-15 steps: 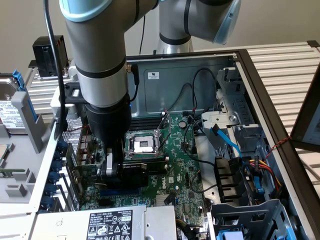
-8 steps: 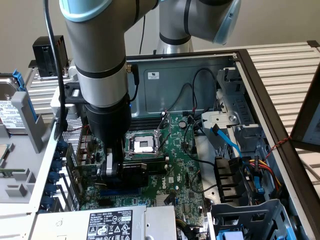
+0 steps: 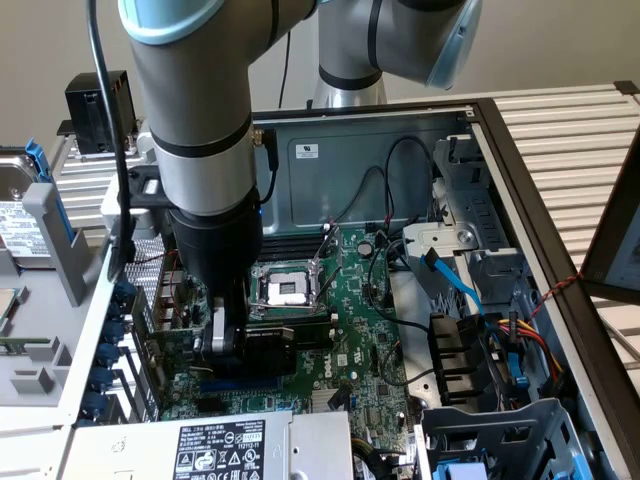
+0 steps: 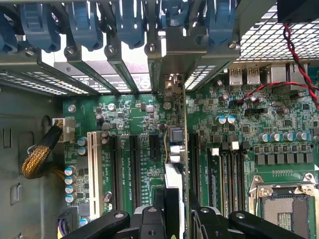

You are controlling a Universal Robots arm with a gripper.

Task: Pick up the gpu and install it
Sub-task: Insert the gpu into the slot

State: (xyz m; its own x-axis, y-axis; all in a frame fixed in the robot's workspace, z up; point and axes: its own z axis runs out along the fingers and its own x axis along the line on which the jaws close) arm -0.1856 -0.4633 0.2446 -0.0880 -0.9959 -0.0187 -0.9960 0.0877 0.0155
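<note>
Claw (image 4: pixel 175 216) pinching the gpu (image 4: pixel 175 144) from both faces, inside the open case (image 3: pixel 520 200). Card stands on edge directly beneath the claw, low over the motherboard (image 4: pixel 279 149). Its long axis runs parallel to the expansion slots (image 4: pixel 133 169), with the bracket end pointing toward the blue latches (image 4: pixel 129 25) at the rear wall. It sits between two black slots. Cannot tell whether it is seated.
</note>
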